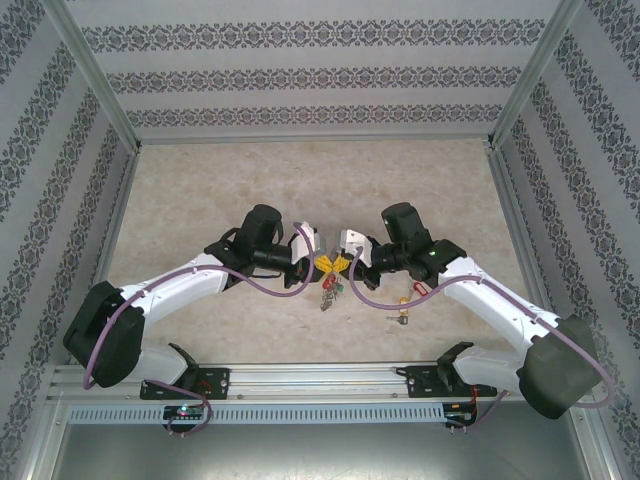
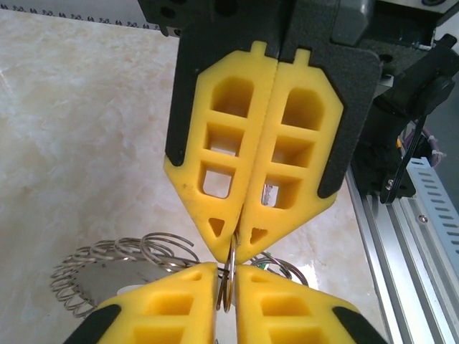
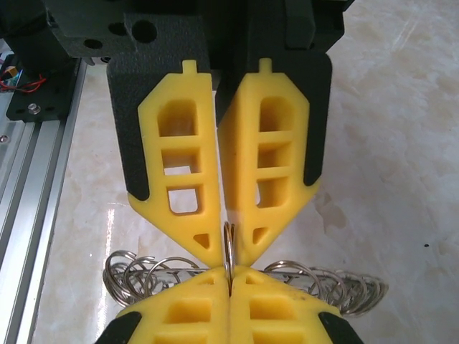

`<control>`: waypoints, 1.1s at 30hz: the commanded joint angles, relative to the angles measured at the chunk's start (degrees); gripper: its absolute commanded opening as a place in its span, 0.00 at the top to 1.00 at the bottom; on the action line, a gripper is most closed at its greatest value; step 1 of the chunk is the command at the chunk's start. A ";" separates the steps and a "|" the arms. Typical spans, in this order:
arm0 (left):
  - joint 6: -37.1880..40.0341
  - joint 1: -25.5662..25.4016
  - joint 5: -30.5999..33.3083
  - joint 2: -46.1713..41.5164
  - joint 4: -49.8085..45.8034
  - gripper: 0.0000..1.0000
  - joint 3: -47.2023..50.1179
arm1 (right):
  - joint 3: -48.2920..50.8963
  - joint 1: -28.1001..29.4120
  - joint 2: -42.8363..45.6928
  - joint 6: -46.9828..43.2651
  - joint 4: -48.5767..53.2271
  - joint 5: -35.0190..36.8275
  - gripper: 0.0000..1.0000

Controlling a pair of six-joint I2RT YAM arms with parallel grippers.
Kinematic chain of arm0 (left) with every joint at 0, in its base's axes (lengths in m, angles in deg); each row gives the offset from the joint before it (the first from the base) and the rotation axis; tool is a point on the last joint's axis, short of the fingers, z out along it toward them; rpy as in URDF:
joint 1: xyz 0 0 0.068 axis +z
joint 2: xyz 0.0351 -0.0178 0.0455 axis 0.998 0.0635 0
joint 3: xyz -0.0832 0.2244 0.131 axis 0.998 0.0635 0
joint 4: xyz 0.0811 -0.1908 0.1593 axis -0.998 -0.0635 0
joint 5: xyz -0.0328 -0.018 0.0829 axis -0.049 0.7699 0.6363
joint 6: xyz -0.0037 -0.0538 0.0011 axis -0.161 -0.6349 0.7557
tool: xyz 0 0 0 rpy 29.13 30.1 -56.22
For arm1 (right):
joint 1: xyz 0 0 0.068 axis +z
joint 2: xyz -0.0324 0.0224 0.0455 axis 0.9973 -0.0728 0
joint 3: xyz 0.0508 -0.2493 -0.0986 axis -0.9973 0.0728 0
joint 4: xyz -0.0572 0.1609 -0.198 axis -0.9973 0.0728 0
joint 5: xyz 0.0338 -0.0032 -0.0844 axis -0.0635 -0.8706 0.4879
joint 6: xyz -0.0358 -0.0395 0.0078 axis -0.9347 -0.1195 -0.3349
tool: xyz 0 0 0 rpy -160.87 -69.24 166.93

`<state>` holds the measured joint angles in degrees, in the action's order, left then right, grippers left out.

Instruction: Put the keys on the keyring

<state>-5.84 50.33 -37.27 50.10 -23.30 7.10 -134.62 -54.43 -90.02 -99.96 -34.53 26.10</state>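
Note:
My two grippers meet tip to tip above the middle of the table. The left gripper [image 1: 326, 264] [image 2: 226, 269] is closing on a small silvery link [image 2: 228, 285] of the keyring [image 2: 107, 266]. The right gripper [image 1: 341, 263] [image 3: 229, 271] is shut on the same link [image 3: 229, 245] from the opposite side. The ring's grey hoop, fringed with many links [image 3: 337, 290], hangs behind the fingers. A few keys [image 1: 329, 288] with green and red heads dangle below the grippers. More keys [image 1: 405, 313], one with a red tag [image 1: 421, 288], lie on the table under the right arm.
The marble-patterned table [image 1: 200, 200] is walled by patterned panels on three sides. An aluminium rail [image 1: 320, 380] with both arm bases runs along the near edge. A purple cable [image 1: 270, 285] loops under the left wrist.

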 commanded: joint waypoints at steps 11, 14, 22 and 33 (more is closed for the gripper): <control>-8.22 -0.71 1.13 -0.65 17.01 1.00 4.85 | 1.47 -1.67 7.50 2.38 -3.73 1.39 0.82; -12.15 -0.71 1.35 -0.65 24.06 1.00 7.02 | 4.01 -3.23 11.87 6.64 -8.43 1.42 0.80; -16.12 -0.62 3.07 -0.90 30.65 1.00 9.10 | 6.09 -10.82 15.79 39.34 -12.69 26.69 0.80; -13.76 -0.53 5.75 -3.68 25.40 1.00 8.30 | 1.75 -21.75 7.22 65.39 18.80 34.28 0.76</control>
<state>-20.17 49.98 -31.74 48.42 1.29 16.04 -131.82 -75.30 -80.97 -43.29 -27.71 58.32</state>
